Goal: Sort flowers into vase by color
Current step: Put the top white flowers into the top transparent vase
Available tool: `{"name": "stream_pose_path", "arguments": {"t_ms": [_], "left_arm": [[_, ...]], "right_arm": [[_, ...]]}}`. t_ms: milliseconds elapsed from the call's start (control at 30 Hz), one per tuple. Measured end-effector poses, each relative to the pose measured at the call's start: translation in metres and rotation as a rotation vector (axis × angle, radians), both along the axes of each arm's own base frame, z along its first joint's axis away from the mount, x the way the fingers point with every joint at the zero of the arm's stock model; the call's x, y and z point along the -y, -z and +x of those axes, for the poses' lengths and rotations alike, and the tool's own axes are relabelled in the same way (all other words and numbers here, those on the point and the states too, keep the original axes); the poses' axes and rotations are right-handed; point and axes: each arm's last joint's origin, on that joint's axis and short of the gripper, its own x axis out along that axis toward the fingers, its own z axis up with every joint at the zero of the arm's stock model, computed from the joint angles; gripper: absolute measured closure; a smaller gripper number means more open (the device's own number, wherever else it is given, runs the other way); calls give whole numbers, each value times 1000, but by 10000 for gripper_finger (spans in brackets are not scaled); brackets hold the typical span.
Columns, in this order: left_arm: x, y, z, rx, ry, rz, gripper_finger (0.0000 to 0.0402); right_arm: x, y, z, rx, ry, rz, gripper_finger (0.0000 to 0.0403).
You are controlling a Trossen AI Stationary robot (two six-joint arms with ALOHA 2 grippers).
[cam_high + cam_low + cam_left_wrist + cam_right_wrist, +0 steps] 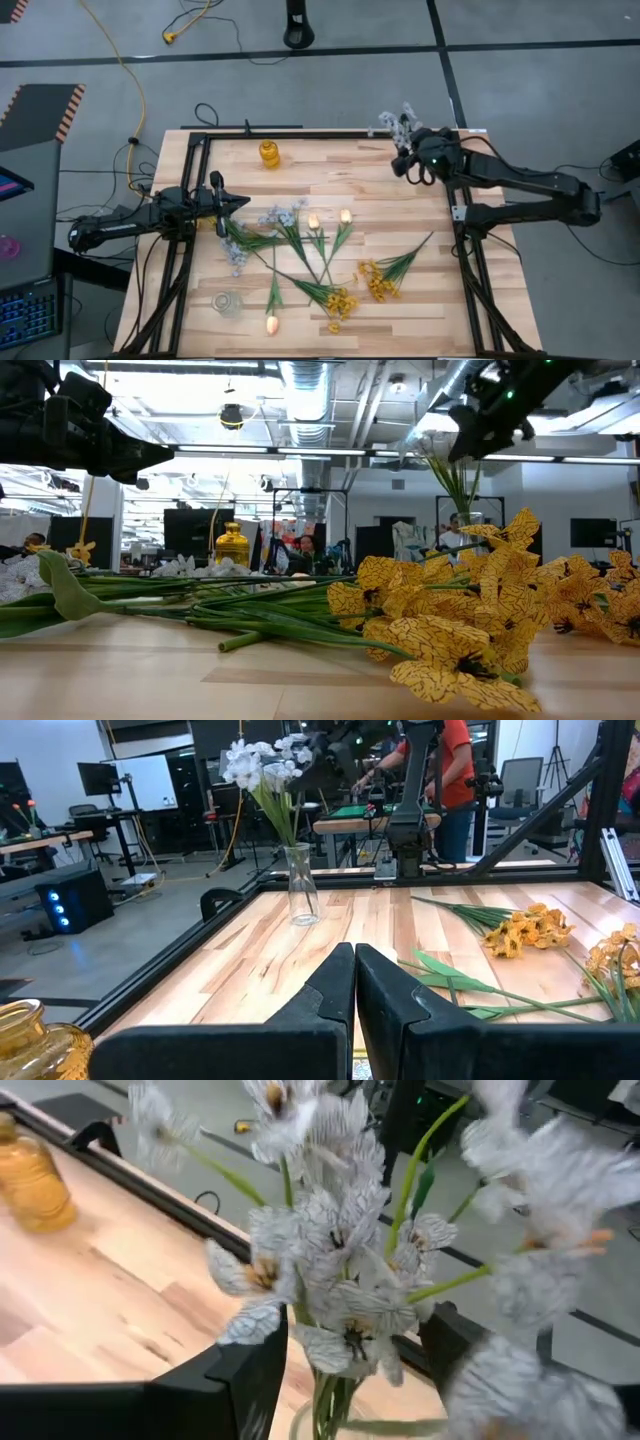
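Sorting barely begun. Left gripper (240, 203), fingers pressed together and empty, waits at the table's left edge; most flowers (300, 262) lie loose just ahead of it, with an empty amber vase (270, 153) and clear vase (227, 303) to either side. Right gripper (409, 166), spread wide and holding nothing, straddles white sprays (340, 1280) standing in the corner vase (302, 885).

Yellow, blue-white and peach flowers (300, 262) lie scattered mid-table; a blue-white spray (393, 124) stands upright at the far right corner
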Motion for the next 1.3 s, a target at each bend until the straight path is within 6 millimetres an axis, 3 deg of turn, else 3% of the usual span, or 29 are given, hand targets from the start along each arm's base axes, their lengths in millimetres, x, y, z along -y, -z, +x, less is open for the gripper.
{"name": "stream_pose_path", "arguments": {"t_ms": [267, 900, 1300], "left_arm": [[0, 0, 0, 0, 0, 0, 401], [0, 0, 0, 0, 0, 0, 401], [0, 0, 0, 1, 0, 0, 401]], "right_arm": [[-16, -21, -5, -80, -72, 34, 148], [-45, -40, -17, -127, -174, 135, 148], [-68, -36, -14, -132, -488, 369, 148]]}}
